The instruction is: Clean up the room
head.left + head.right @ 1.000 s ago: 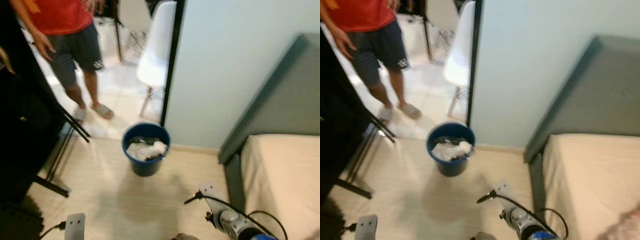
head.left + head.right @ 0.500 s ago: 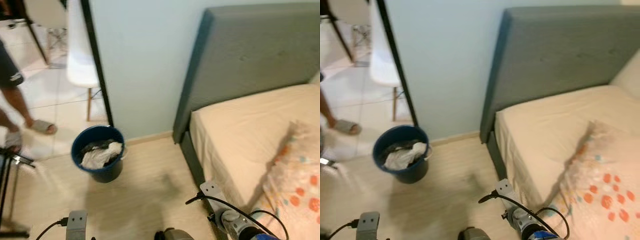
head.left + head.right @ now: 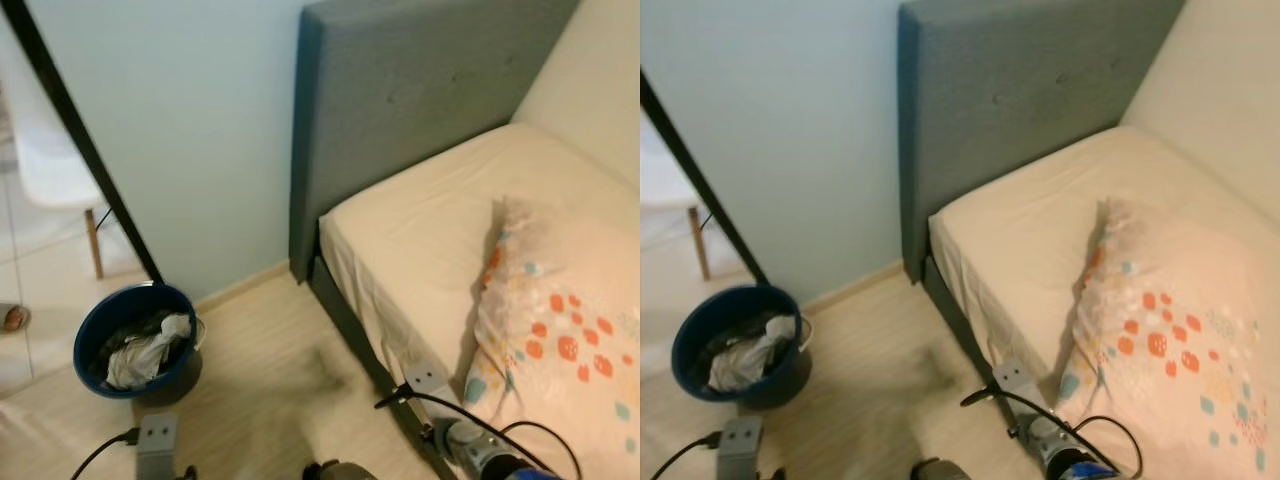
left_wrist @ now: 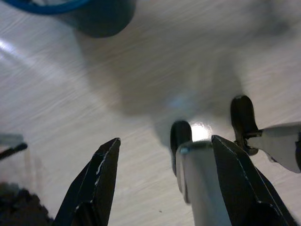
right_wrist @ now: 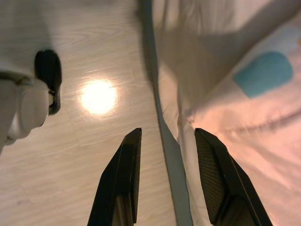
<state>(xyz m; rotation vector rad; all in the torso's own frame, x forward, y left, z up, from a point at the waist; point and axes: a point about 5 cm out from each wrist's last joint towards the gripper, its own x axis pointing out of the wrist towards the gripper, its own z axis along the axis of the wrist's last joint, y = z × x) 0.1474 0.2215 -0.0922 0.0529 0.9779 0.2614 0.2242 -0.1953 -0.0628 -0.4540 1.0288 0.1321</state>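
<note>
The patterned pillow point(image 3: 560, 330) lay on the bed point(image 3: 420, 220), toward the bed's near side edge, and that was the likely thing to tidy. Its long axis ran roughly along the bed's side edge, from the grey headboard point(image 3: 400, 100) end down toward the robot. It lay forward and to the robot's right, so the right gripper point(image 5: 165, 181) was judged much the nearer; the right arm showed low beside the bed's edge, just below the pillow's lower corner. In the right wrist view that gripper hung over the line where the bed frame met the wood floor point(image 3: 260, 360), fingers moderately apart and holding nothing, with the pillow fabric close on one side. The left gripper point(image 4: 164, 188) hung over bare floor, fingers spread wide and empty, with the blue bucket point(image 3: 138, 340) near it. The bucket stood on the floor well left of the bed, against the wall, already stuffed with white and dark crumpled stuff. The pillow looked soft, pale pink-cream with orange and teal spots, slightly rumpled at its headboard-side end.
</note>
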